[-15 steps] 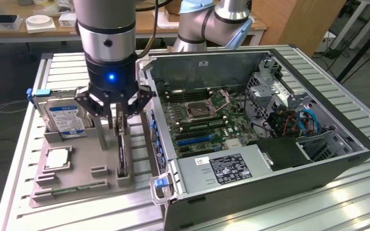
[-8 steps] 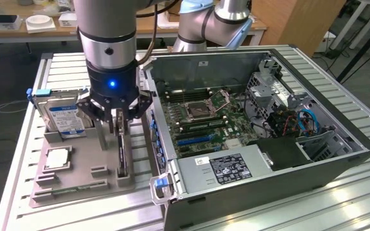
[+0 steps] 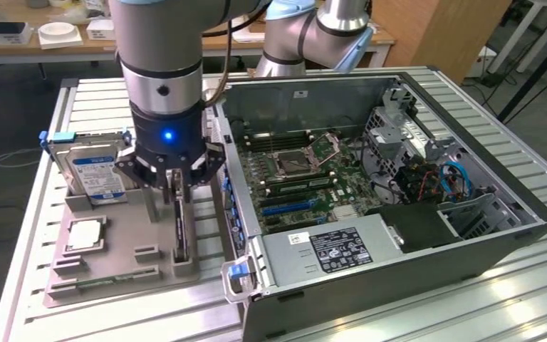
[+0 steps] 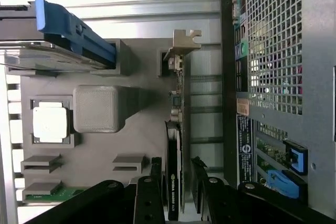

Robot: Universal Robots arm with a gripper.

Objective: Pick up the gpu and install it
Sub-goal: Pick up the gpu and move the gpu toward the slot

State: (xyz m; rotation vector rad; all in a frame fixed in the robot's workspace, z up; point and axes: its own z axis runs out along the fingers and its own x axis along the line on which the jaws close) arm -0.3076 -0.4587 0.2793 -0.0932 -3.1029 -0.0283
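Exterior view's left: silver hard drive (image 3: pixel 96 174) with blue-white label, upright in a matte grey plastic tray (image 3: pixel 112 281); next, the gpu (image 4: pixel 174 150), a thin black card marked NVIDIA QUADRO, on edge in its slot, straddled by my gripper (image 3: pixel 179 199) (clamped or not, I cannot tell); rightmost, an open black computer case (image 3: pixel 426 274).

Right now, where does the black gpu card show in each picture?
Exterior view: the gpu stands on edge in the grey holder, under the pincer.
Wrist view: the gpu stands edge-on in the same holder, beside the computer case.
Shared landmark: the square silver chip in the holder.
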